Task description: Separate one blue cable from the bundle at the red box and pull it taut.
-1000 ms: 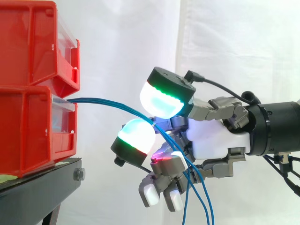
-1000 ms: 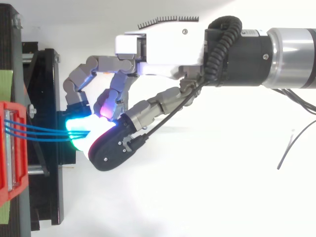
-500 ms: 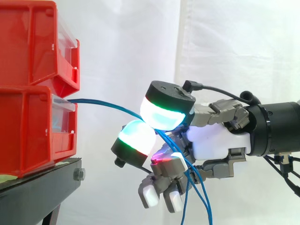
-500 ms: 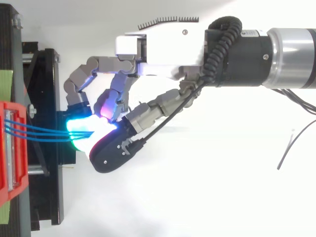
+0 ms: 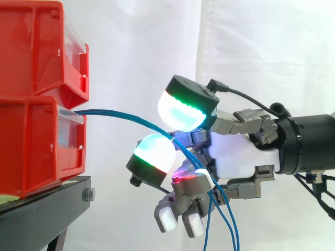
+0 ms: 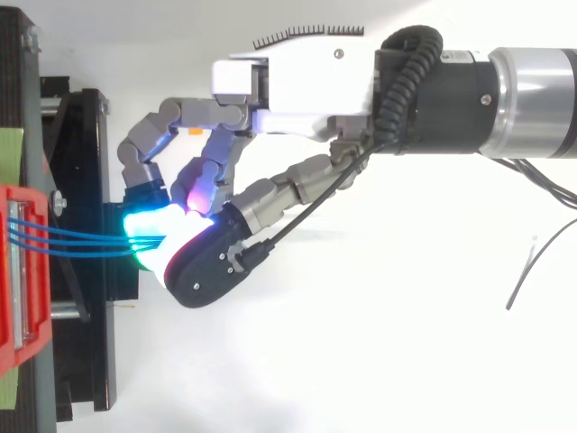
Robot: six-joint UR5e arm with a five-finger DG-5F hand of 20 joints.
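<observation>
Several blue cables (image 5: 120, 114) leave the clear front of the lower red box (image 5: 36, 141) as a bundle, arc to the right and hang down through my hand (image 5: 241, 157). From above, the cables (image 6: 81, 242) run level from the box to the glowing pads. The bundle passes between a green-white pad (image 5: 186, 110) above and a second pad (image 5: 154, 154) below it. A small gap separates these two pads. Lower fingers (image 5: 191, 183) are curled against the hanging strands. The strands lie close together in the hand, and I cannot tell whether one is apart.
A second red bin (image 5: 42, 47) is stacked on the lower one. Both stand on a black stand (image 5: 47, 209) at the left, whose frame (image 6: 90, 343) lies clear of the fingertips. A white curtain hangs behind. The arm comes in from the right.
The upper pad dipped toward the cables half a second ago and has lifted back up. The lower pad has shifted slightly right. The cables keep their arc.
</observation>
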